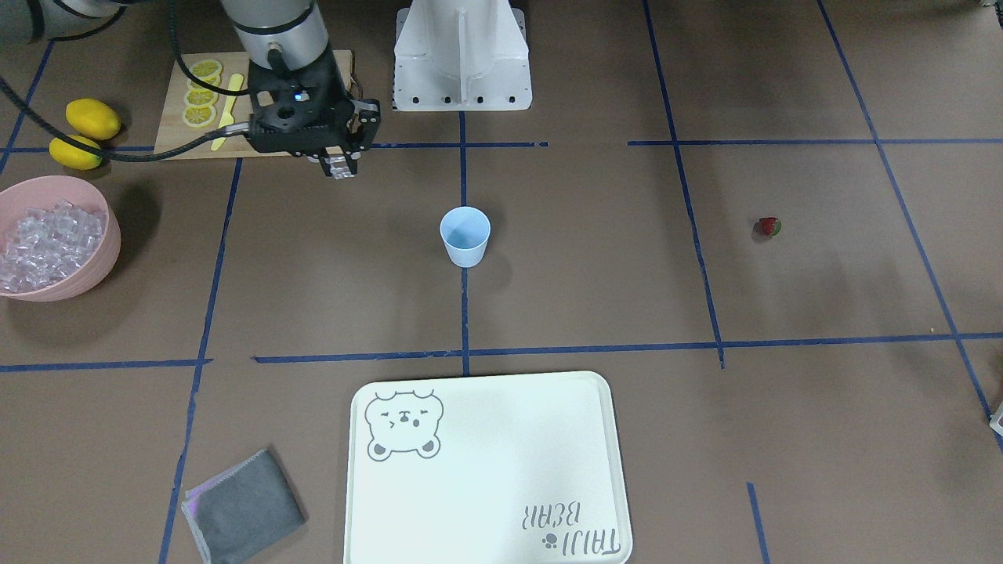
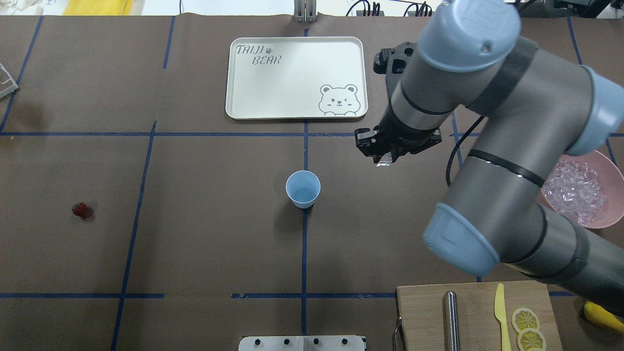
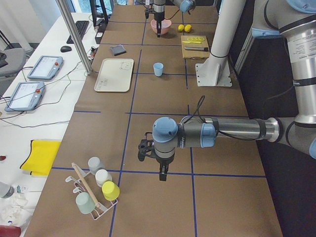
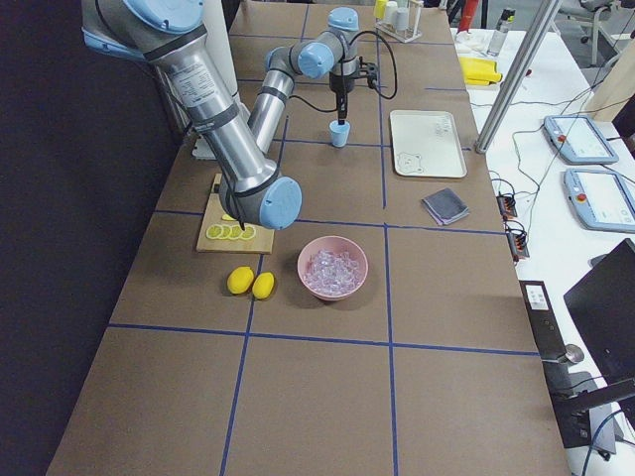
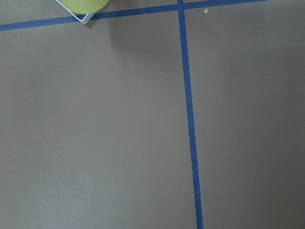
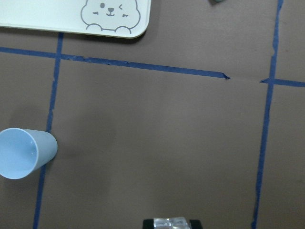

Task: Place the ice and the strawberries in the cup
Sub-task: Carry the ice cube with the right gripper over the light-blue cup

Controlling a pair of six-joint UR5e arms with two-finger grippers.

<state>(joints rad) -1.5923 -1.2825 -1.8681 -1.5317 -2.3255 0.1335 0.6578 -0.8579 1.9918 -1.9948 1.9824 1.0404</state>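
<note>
One slick ice cube (image 6: pixel 171 222), clamped in the fingers of my right gripper (image 1: pixel 341 166), could squirt onto the worktop (image 1: pixel 595 258) short of the cup (image 1: pixel 465 235); on my left gripper (image 3: pixel 162 175) I cannot tell their state.

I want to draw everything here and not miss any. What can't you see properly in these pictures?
Left gripper: seen only in the exterior left view, too edge-on to tell open or shut.
Right gripper: the right wrist view's bottom edge cuts it off; only its tips and the ice cube show.
Lemons: in the overhead view the right arm hides all but one yellow end.
</note>
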